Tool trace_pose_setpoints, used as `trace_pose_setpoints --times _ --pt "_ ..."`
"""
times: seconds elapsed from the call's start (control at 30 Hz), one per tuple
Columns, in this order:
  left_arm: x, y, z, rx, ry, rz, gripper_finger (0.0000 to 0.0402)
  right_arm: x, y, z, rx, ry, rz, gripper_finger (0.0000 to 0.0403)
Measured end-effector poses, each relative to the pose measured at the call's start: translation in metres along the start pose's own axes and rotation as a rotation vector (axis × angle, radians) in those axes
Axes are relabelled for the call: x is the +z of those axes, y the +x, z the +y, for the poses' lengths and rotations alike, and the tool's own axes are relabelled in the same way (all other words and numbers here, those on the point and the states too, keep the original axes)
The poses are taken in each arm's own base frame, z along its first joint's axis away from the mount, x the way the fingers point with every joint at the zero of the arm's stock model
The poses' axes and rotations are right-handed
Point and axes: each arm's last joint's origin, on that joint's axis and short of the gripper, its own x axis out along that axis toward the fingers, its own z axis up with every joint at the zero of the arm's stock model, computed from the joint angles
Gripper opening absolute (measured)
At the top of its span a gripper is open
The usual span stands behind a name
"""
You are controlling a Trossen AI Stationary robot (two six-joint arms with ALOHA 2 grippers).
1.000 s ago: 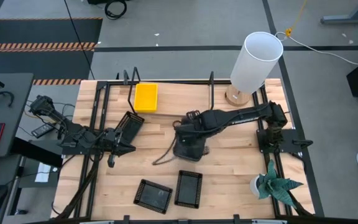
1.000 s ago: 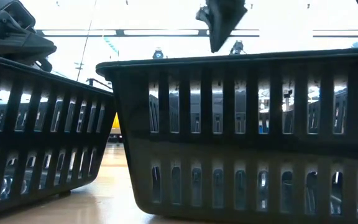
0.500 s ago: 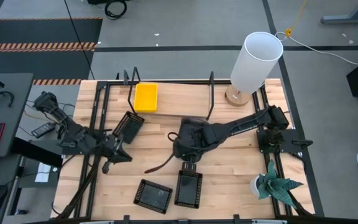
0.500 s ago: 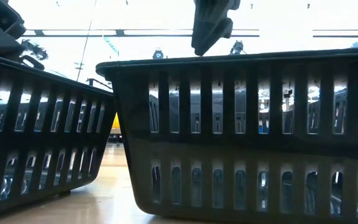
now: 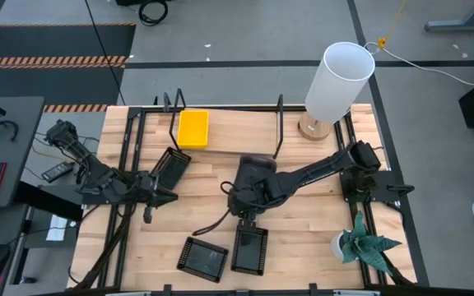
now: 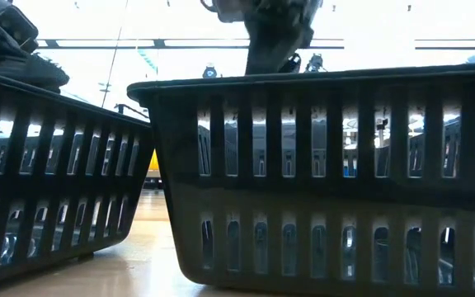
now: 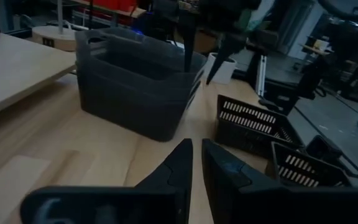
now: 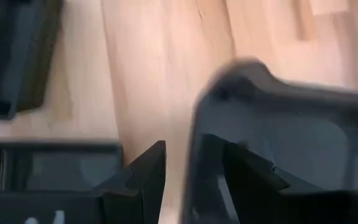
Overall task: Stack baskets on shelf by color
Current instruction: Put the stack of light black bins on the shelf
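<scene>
We note the wooden surface (image 5: 319,222) carrying all items. The shelf (image 5: 237,136) lies along its far edge and serves as our reference.

**Grey basket** (image 7: 135,93): stands on the surface in front of the shelf, about level with the shelf's right part, not yet on it. In the left wrist view its rim lines suggest two nested together, but we cannot confirm this. We judge it to be light, stiff moulded plastic with smooth, somewhat slippery walls. The upright wall just under the rim is the sound place to take hold. A pinch at one side is likely to let it tilt, so a firm grip and a level carry are advisable.

**Black mesh baskets:** two (image 5: 202,259) (image 5: 250,248) sit well away from the shelf at the surface's near edge. A third (image 5: 169,167) lies just in front of the shelf's left part. We judge them to be light and the slotted walls more flexible, though the rim offers a grip.

**Yellow basket** (image 5: 192,129): rests on the shelf, at its left part.

**Right hand** (image 8: 188,148): positioned over the grey basket in front of the shelf. Its fingers are apart, one on each side of the basket's wall, and not yet clamped.

**Left hand** (image 7: 194,149): waits in front of the shelf's left end, near the third mesh basket. Its fingers are nearly together and it holds nothing.
</scene>
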Motion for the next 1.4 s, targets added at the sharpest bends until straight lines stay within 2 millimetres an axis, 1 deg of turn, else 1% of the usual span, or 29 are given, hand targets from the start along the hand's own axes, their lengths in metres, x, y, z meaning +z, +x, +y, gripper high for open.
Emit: trace_pose_setpoints --times 0.1,0.17,0.2,0.27,0.37,0.5,0.63,0.7,0.77,0.9,1.03,1.4 --pt "0.001 0.000 0.000 -0.002 -0.005 -0.006 0.0039 -0.007 0.015 -0.001 -0.006 -0.010 0.028 0.0164" --pt "0.000 0.000 0.000 -0.001 -0.001 -0.001 0.0037 -0.009 0.022 0.000 -0.003 -0.020 0.026 0.0164" --pt "0.000 0.000 0.000 -0.002 -0.003 -0.003 0.0036 -0.012 0.025 -0.001 -0.013 -0.029 0.052 0.0164" --pt "0.000 0.000 0.000 -0.003 -0.002 -0.001 0.0034 -0.013 0.029 -0.002 -0.018 -0.036 0.063 0.0160" --pt "0.000 0.001 -0.001 0.004 0.000 -0.001 0.0036 -0.017 0.034 -0.005 -0.041 -0.047 0.116 0.0147" --pt "-0.001 0.001 0.000 0.014 0.007 0.004 0.0040 -0.019 0.034 -0.010 -0.061 -0.064 0.149 0.0110" --pt "-0.001 0.001 0.000 0.015 0.007 0.003 0.0039 -0.020 0.033 -0.012 -0.044 -0.076 0.177 0.0057" --pt "-0.001 0.001 0.000 0.015 0.008 0.003 0.0035 -0.021 0.032 -0.012 -0.027 -0.090 0.195 0.0028" --pt "-0.001 0.001 0.000 0.015 0.007 0.003 0.0033 -0.020 0.031 -0.011 -0.026 -0.129 0.190 0.0016" --pt "-0.001 0.001 0.000 0.015 0.008 0.003 0.0030 -0.019 0.023 -0.010 -0.038 -0.171 0.226 0.0018" --pt "-0.001 0.001 0.000 0.015 0.007 0.003 0.0034 -0.013 0.012 -0.009 -0.045 -0.182 0.233 0.0016" --pt "-0.001 0.001 0.000 0.015 0.007 0.003 0.0038 0.002 -0.011 -0.007 -0.043 -0.201 0.212 0.0016"
